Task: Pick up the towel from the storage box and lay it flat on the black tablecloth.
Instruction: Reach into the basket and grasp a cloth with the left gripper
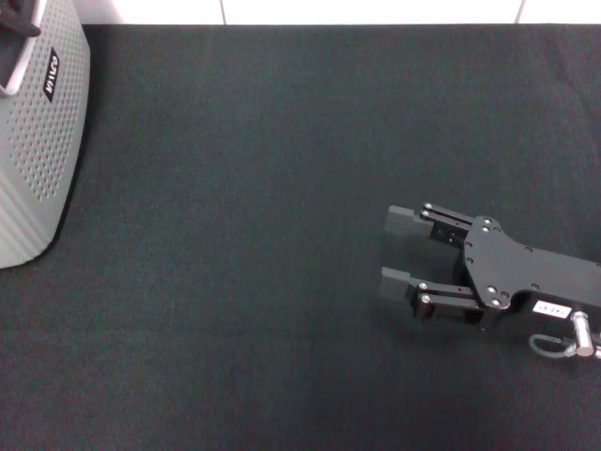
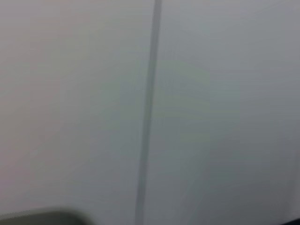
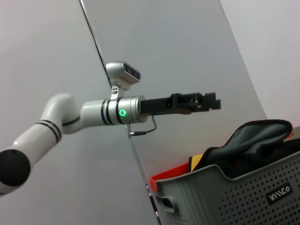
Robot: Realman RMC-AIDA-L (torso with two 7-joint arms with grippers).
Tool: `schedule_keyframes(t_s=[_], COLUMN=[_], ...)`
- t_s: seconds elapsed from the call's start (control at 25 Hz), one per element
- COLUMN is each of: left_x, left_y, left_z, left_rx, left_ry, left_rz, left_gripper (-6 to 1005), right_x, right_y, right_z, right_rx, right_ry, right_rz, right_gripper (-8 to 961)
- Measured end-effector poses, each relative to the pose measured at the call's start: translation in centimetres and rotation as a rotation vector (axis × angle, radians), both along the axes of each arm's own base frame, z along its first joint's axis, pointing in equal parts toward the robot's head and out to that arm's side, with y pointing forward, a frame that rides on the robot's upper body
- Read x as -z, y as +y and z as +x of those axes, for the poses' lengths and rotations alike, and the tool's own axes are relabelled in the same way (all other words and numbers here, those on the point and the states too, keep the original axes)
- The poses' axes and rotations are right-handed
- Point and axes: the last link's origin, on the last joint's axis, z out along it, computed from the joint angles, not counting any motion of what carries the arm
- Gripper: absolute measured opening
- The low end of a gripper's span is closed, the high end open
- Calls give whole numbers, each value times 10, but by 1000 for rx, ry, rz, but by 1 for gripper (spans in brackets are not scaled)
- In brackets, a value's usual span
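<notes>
The towel (image 3: 255,143) lies bunched in the storage box (image 3: 234,197), grey-green face up with black edging and a yellow-orange patch at one side. In the right wrist view my left gripper (image 3: 212,101) hovers in the air above the box, apart from the towel and holding nothing that I can see. The storage box (image 1: 38,141) stands at the far left of the black tablecloth (image 1: 282,141). My right gripper (image 1: 387,249) rests low over the cloth at the near right. It is open and empty, its fingers pointing left.
A red-orange item (image 3: 171,177) shows inside the box beside the towel. A white wall (image 2: 211,112) with a vertical seam fills the left wrist view. The tablecloth's far edge (image 1: 329,25) meets white panels.
</notes>
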Motion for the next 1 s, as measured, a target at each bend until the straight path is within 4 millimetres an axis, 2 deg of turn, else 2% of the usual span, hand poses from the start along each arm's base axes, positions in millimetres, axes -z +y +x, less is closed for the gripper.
schedule_keyframes(t_s=[0.2,0.56,1.0], left_x=[-6,1,12], left_y=[-9,-18,-3], left_z=[10,8,-8], left_rx=[-136,-294,-391], left_ry=[139,243,243], left_rz=[54,46,-17], left_gripper=[751,752,751], right_x=[0,2,3], right_y=[3,7,6], right_z=[-2,-4,-2], right_rx=[-8,-14,-7], right_ry=[-2,-19,-20], right_rz=[8,22,32], right_gripper=[811,812,812])
